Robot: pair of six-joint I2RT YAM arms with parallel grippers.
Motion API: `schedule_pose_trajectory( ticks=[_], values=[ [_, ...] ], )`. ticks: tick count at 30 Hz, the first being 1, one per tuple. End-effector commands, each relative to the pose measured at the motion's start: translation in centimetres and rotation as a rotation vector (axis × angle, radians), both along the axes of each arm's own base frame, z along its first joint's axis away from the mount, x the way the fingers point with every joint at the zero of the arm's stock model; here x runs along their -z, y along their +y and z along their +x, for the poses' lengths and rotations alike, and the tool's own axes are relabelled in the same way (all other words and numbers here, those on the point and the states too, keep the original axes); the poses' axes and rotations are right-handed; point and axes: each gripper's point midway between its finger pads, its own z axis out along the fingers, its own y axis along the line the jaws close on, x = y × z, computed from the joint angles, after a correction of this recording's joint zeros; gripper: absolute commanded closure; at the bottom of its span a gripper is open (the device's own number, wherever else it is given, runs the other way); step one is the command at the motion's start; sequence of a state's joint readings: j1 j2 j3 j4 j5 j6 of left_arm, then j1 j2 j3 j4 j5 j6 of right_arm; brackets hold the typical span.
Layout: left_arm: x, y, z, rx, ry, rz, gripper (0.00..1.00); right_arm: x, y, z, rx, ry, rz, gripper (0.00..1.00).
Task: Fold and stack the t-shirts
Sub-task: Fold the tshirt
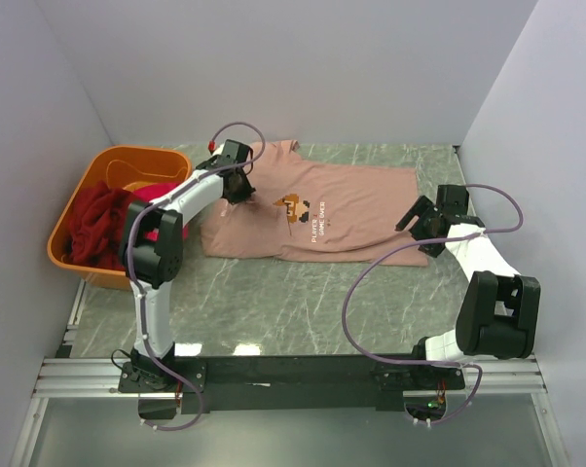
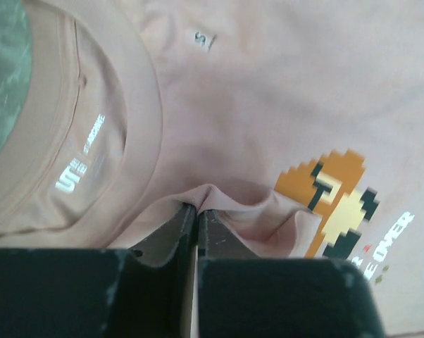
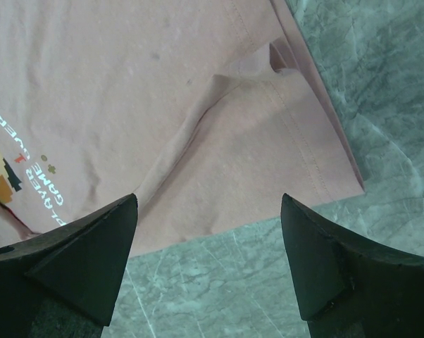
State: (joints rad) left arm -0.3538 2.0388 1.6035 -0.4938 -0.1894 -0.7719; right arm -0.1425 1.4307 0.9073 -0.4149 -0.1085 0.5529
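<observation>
Left gripper: my jaws are pressed flat together, pinching a raised ridge of the dusty pink cotton t-shirt between its ribbed collar and the pixel-figure print. My left arm reaches forward over the shirt's neck end.

Right gripper: my jaws are spread wide and hold nothing, poised above the hem corner at the opposite end, with the arm bent inward.

The shirt lies lengthwise on the green marbled table, beside the orange plastic tub that holds the dark red tees.

Step, as I judge it: preparing the shirt for a fold. Next, my left gripper must let go and my right gripper move inward over the shirt, still open.
</observation>
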Motion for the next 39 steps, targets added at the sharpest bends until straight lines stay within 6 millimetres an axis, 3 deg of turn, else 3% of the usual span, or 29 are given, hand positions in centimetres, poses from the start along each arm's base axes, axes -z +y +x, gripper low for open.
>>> schedule_pose_trajectory(
  ticks=[1,5,8,9,11,12,17,18,20,21,23,25,31,36,39],
  values=[
    [-0.8,0.5,2.3,-0.019,-0.029,-0.005,0.92,-0.2,-0.4,-0.4,-0.002,0.005,-0.032,0.12],
    [-0.8,0.8,4.1,-0.018,-0.034,0.006,0.69,-0.2,-0.4,-0.2,-0.008,0.004,-0.034,0.12],
    [-2.3,0.9,5.0,-0.027,-0.060,0.004,0.47,-0.6,-0.6,-0.1,-0.017,-0.004,-0.052,0.12],
    [-2.9,0.8,4.7,-0.025,-0.070,-0.006,0.33,-0.8,-0.7,-0.1,-0.015,-0.010,-0.055,0.12],
    [-3.8,0.7,4.5,-0.018,-0.102,-0.027,0.16,-1.3,-0.7,0.2,-0.017,-0.035,-0.055,0.12],
    [-4.2,0.8,3.7,-0.015,-0.107,-0.034,0.01,-1.5,-0.4,0.3,-0.027,-0.046,-0.045,0.12],
    [-5.0,-0.1,0.4,0.030,-0.096,-0.107,0.00,-2.0,0.3,1.1,-0.046,-0.074,-0.018,0.12],
    [-4.5,-0.3,-1.1,0.053,-0.082,-0.119,0.01,-2.2,0.7,1.4,-0.058,-0.085,-0.007,0.12],
    [-4.4,-1.6,-2.2,0.096,-0.087,-0.163,0.01,-2.3,2.7,2.4,-0.123,-0.099,0.018,0.12],
    [-3.5,-1.3,-3.4,0.093,-0.062,-0.168,0.01,-2.3,3.4,2.6,-0.144,-0.095,0.020,0.12],
    [-2.7,-1.2,-4.0,0.088,-0.066,-0.182,0.01,-1.5,5.0,3.2,-0.171,-0.061,0.023,0.12],
    [-1.0,-0.7,-5.4,0.090,-0.019,-0.176,0.01,-1.0,8.0,3.9,-0.233,-0.048,0.048,0.12],
    [2.1,1.6,-6.7,0.050,0.042,-0.120,0.01,1.3,13.6,4.1,-0.308,-0.008,0.165,0.12],
    [2.5,2.5,-7.0,0.037,0.033,-0.138,0.01,2.3,15.1,3.9,-0.317,0.003,0.201,0.12],
    [2.7,2.7,-7.0,0.029,0.043,-0.125,0.01,2.2,15.2,5.1,-0.310,-0.022,0.197,0.12]
  ],
)
